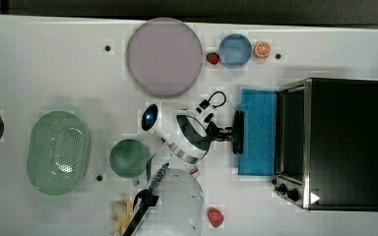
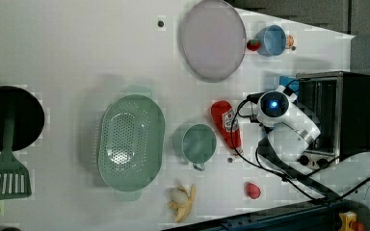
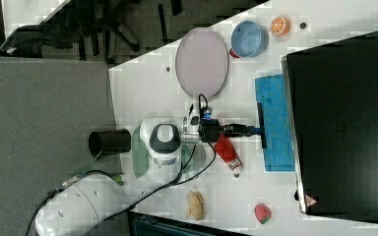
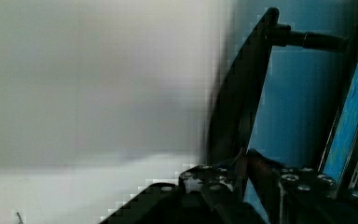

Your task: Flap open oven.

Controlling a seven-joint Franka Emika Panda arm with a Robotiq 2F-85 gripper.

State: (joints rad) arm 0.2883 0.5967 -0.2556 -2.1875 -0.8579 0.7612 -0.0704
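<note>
1. Oven [image 1: 344,142]: boxy, black top, silver front frame, standing at the top view's right end of the white table [image 1: 54,64]. It serves as the landmark for every entry below.
2. Oven door [image 1: 258,132]: blue-tinted glass, folded down flat and lying open in front of the oven's mouth; the dark interior and rack are exposed.
3. Door handle [image 1: 237,132]: black bar along the door's far edge, the part of the door furthest from the oven body.
4. Knobs [image 1: 286,191]: small, black, on the silver front frame beside the door opening.
5. Gripper [image 1: 230,132]: at the middle of the handle, on the side away from the oven. In the wrist view [image 4: 242,163] the fingers sit either side of the bar, closed on it.
6. Arm [image 1: 182,132]: white, reaching toward the oven's front from the table's middle.
7. Grey plate [image 1: 164,57]: large, round, well apart from the oven, past the door's end.
8. Blue cup [image 1: 235,49]: near the oven's front corner, flanked by a strawberry [image 1: 212,58] and an orange half [image 1: 262,49].
9. Green cup [image 1: 129,158] and green colander [image 1: 58,152]: beyond the arm, far from the oven.
10. Ketchup bottle [image 2: 227,126]: lying flat, between the green cup and the oven.
</note>
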